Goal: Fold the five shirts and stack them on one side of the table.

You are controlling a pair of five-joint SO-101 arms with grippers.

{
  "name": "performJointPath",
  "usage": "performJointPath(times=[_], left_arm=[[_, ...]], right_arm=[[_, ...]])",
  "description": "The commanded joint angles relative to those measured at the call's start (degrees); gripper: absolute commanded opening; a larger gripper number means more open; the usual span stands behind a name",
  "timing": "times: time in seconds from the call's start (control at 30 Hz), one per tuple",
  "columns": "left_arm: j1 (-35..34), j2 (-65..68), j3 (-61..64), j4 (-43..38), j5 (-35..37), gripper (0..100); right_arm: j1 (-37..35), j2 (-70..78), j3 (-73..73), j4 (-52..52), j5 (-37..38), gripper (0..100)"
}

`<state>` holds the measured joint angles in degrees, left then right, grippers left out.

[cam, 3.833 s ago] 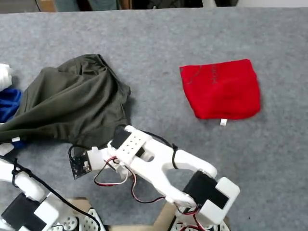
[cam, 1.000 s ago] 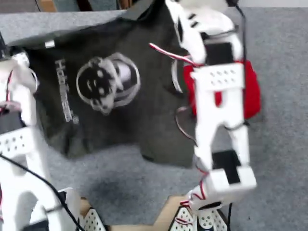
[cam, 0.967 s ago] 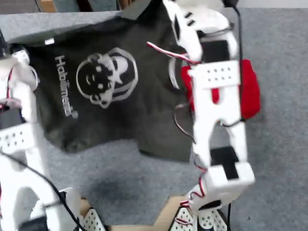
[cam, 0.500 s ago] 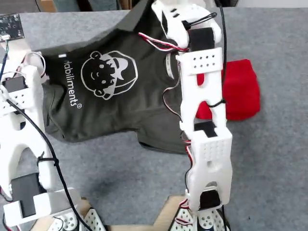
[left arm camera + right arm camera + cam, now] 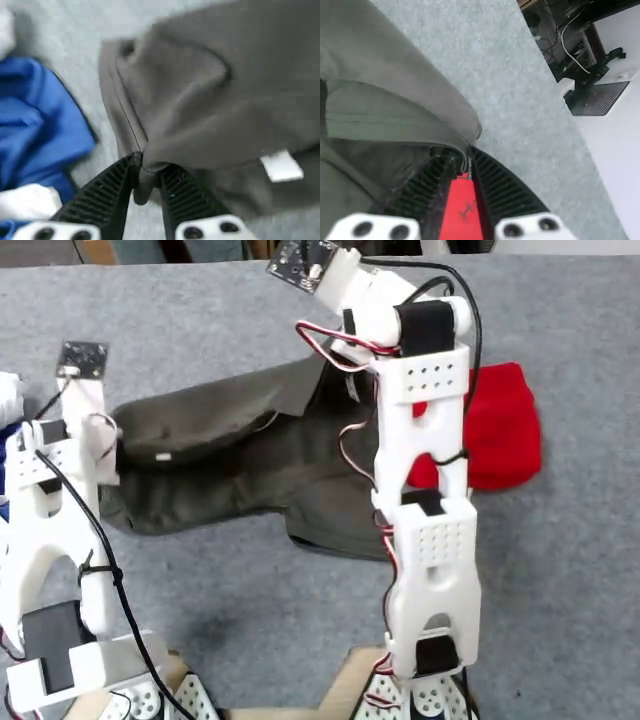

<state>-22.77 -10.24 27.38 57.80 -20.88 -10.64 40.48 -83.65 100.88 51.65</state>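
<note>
Count: two arms, four cloth items: one dark olive shirt [image 5: 230, 455], one folded red shirt [image 5: 505, 430], one blue shirt [image 5: 37, 125], one white cloth [image 5: 25, 202]; can't tell if the white one is a shirt

Olive shirt lies mid-table [image 5: 560, 570], far edge doubled over toward the near side, small white tag [image 5: 282, 165] showing. It spans from the left arm to under the right arm. The red shirt sits just beside its right end, partly behind that arm

Left gripper [image 5: 145, 167]: fingers pinch a fold of the olive shirt's hem at its left end, with the blue shirt and white cloth close by

Right gripper [image 5: 465, 155]: fingers clamp the olive shirt's far-right edge, red shirt visible below between the jaws
</note>
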Motion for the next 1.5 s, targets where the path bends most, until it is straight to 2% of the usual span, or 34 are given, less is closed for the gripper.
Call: performJointPath(times=[0.0,0.13,0.33,0.63,0.93,1.13,1.47], left_arm=[[0.13,-0.35,1.19,3.43,-3.60,3],[0.48,-0.35,3.82,5.89,-7.03,3],[-1.45,-0.35,5.67,5.89,-10.99,3],[-6.29,-0.26,5.67,5.98,-17.49,3],[-1.27,-0.26,10.42,5.45,-17.85,3],[-2.15,-0.26,11.12,3.87,-17.85,3],[-5.41,0.18,10.86,0.70,-17.85,3]], right_arm=[[2.81,-3.21,3.74,0.44,0.79,1.4],[4.84,-8.13,13.67,0.44,5.89,1.4],[3.43,-19.12,32.75,0.09,12.57,1.4],[4.84,-29.49,56.31,-8.09,13.98,1.4],[5.10,-44.88,84.00,-18.55,17.93,1.4],[5.19,-55.16,100.35,-23.65,18.73,1.4],[4.84,-62.46,111.34,-25.41,18.64,1.4]])
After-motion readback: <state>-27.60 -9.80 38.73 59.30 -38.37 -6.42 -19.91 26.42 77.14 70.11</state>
